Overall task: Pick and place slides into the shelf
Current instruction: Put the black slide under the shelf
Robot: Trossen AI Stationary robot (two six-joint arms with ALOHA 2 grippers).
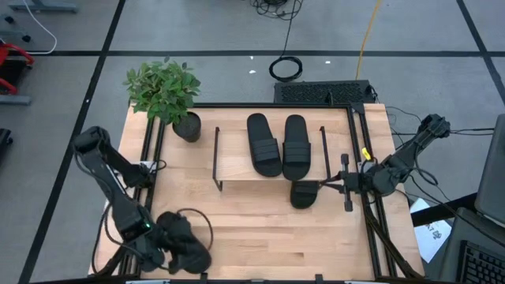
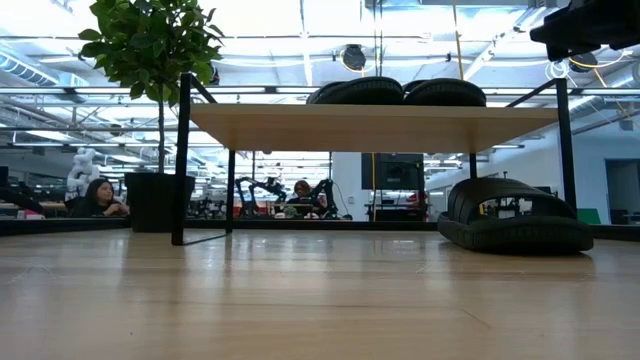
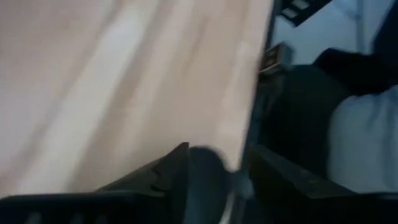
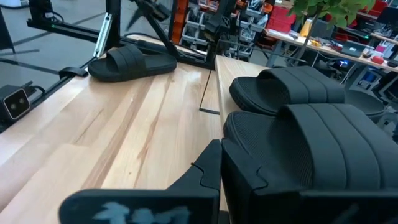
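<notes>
You have two slides [image 1: 274, 144] side by side on the shelf [image 1: 237, 167] top, and a third [image 1: 304, 193] on the table [image 1: 260, 237] just under its front edge. The fourth [image 1: 188, 248] sits at the near left corner by the left gripper [image 1: 162, 254], which is partly open. Your right gripper [image 1: 335, 184] is closed and empty, high above the third slide.

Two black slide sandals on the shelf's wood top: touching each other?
Apart. The high view shows a thin strip of the light-wood shelf top running between the left black slide sandal and the right black slide sandal along their length.
</notes>
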